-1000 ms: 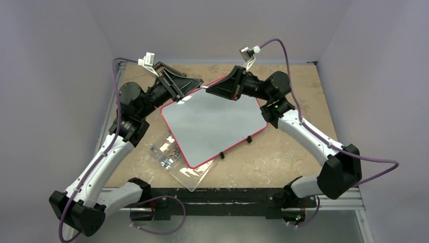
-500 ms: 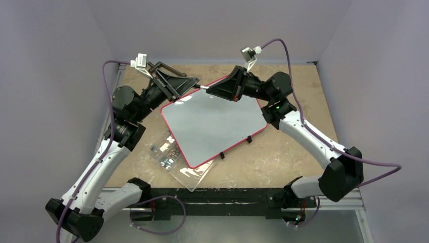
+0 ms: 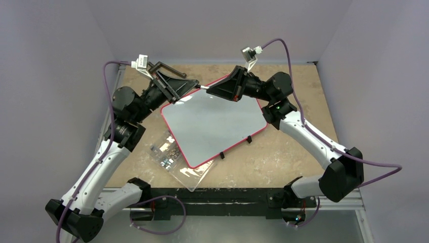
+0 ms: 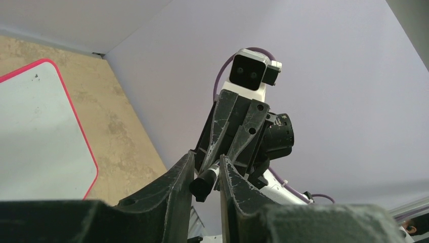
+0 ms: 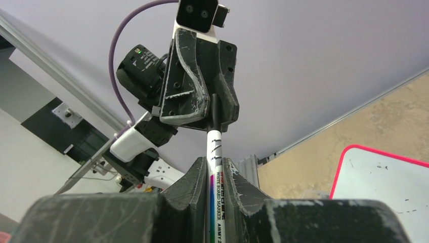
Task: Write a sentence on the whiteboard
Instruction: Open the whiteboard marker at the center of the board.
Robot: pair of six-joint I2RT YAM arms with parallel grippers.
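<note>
Top external view, far left: left arm (image 3: 101, 163) stands with its elbow swung further out to the left than a second ago, and its wrist camera has shifted left with it. Half a second ago it already held the present pose.

Box (image 3: 177, 164), clear, lies on the worktop (image 3: 288, 147) at the board's near-left edge, with the board's rim overlapping one side of it; unmoved.

Left pincer (image 3: 194, 84) points right above the board's far-left corner and meets the marker (image 3: 203, 87) end-on. Left wrist view: its fingers (image 4: 178, 182) stand close on either side of the black cap (image 4: 202, 186). Whether they press it cannot be told.

Board (image 3: 212, 124), red-rimmed, lies flat mid-worktop, turned at an angle, position unchanged. Its face shows pale, with a few dark specks in the wrist views.

Right pincer (image 3: 211, 91) hangs above the board's far edge, pointing left, closed on the marker's white barrel. Right wrist view: the barrel is clamped between both fingers, and the cap end runs into the opposing pincer.

Right arm (image 3: 308, 134) reaches in from the near right; its elbow sits slightly further right than a second ago.
</note>
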